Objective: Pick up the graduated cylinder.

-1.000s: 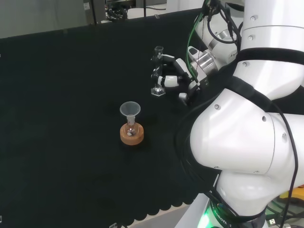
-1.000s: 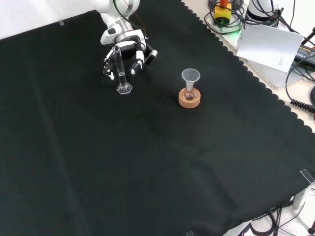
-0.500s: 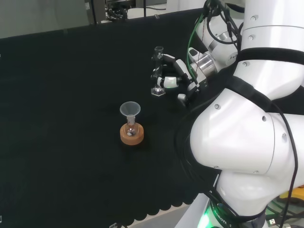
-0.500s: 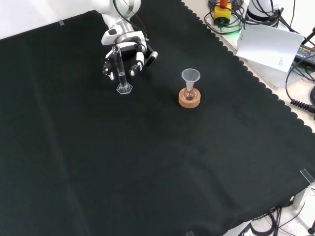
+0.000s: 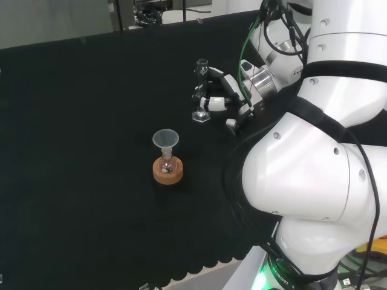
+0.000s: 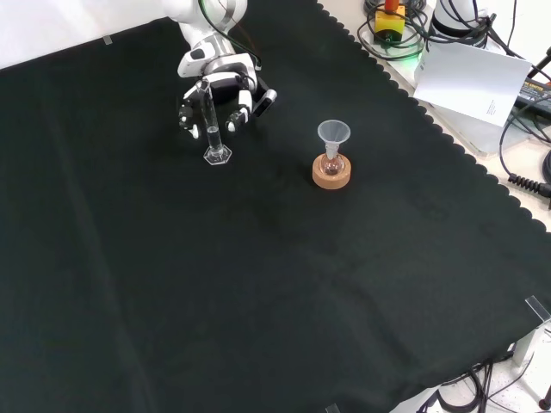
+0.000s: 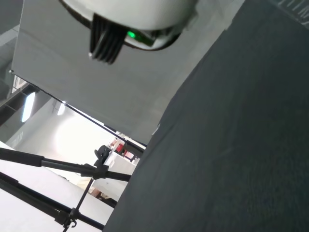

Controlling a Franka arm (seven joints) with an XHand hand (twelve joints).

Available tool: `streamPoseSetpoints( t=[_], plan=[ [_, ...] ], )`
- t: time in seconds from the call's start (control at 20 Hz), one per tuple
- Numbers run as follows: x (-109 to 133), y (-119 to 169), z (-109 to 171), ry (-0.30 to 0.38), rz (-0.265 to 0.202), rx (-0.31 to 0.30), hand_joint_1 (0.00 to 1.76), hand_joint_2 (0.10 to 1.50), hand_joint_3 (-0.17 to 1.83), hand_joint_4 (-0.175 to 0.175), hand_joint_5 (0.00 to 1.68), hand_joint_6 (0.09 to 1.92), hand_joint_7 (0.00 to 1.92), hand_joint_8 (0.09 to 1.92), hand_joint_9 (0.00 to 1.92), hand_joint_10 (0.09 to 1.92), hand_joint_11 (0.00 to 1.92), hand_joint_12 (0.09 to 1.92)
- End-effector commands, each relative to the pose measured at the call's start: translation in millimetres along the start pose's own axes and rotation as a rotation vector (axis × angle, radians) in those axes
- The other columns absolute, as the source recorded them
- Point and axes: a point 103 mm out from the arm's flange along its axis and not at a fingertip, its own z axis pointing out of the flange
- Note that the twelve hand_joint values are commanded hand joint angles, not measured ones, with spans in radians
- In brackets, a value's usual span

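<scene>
The bench (image 6: 275, 284) is big and has a black cloth all over it. The white arm (image 5: 314, 151) takes up the right side of the head view and bends over the cloth.

The robot hand (image 5: 225, 99) is black and white. In the head view it sits just to the right of the cylinder (image 5: 201, 90). In the front view the robot hand (image 6: 225, 96) comes in from the top, and the cylinder (image 6: 211, 125) stands in front of it. Its fingers (image 6: 241, 107) are bent and reach out on both sides of the cylinder. It is hard to tell if they touch the glass or grip it.

The cylinder is a thin, clear tube. It stands up straight, and its flat foot rests on the cloth.

A round cork ring (image 5: 167, 171) lies nearer the front edge in the head view, well apart from the cylinder. A small flask (image 6: 331, 165) sits in the ring. A clear funnel (image 5: 165, 139) stands in the top of the flask. In the front view the ring (image 6: 331, 176) is to the right of the cylinder.
</scene>
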Motion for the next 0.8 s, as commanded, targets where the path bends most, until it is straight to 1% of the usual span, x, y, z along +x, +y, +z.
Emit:
streamPoseSetpoints(
  t=[0.05, 0.3, 0.8],
  plan=[
    [0.8, 0.5, -0.1, -0.005, -0.007, -0.017, 1.08, 0.63, 0.66, -0.013, 0.64, 0.6, 0.63, 0.64, 0.97, 0.37, 0.76, 1.13],
    [1.2, 0.9, 0.2, -0.003, -0.005, -0.019, 1.09, 0.66, 0.65, -0.007, 0.7, 0.62, 0.67, 0.62, 1.01, 0.35, 0.81, 1.1],
    [-2.0, -0.5, 4.7, -0.003, 0.001, -0.022, 1.1, 0.68, 0.65, -0.019, 0.69, 0.62, 0.65, 0.61, 1.03, 0.34, 0.84, 1.09]
  ],
)
